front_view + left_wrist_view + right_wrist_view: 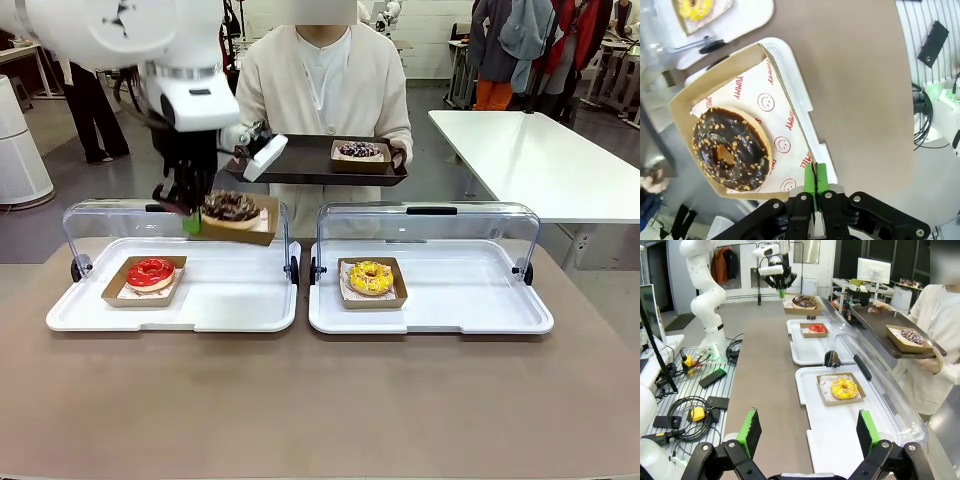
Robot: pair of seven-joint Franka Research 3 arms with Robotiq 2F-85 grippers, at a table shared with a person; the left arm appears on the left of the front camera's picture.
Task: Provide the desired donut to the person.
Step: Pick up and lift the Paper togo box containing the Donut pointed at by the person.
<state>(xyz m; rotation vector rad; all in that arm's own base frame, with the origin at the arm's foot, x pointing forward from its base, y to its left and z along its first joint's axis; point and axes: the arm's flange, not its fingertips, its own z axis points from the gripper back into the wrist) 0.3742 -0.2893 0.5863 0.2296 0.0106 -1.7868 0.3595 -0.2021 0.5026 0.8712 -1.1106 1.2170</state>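
My left gripper point(190, 222) is shut on the rim of a cardboard tray point(715, 75) holding a chocolate donut point(231, 206) with nut bits. It hangs above the back of the left white tray point(240, 295). In the left wrist view the chocolate donut point(730, 149) lies on printed paper, and the green pads point(821, 176) pinch the tray's corner. The person point(320, 90) stands across the table holding a dark serving tray point(300, 160) just behind the lifted donut. My right gripper point(808, 432) is open and bare, high over the table's near right end.
A red donut point(150, 272) sits in a cardboard tray on the left white tray. A yellow donut point(370, 277) sits on the right white tray point(470, 300). Both clear lids point(430, 225) stand open at the back. A sprinkled donut point(358, 152) rests on the person's serving tray.
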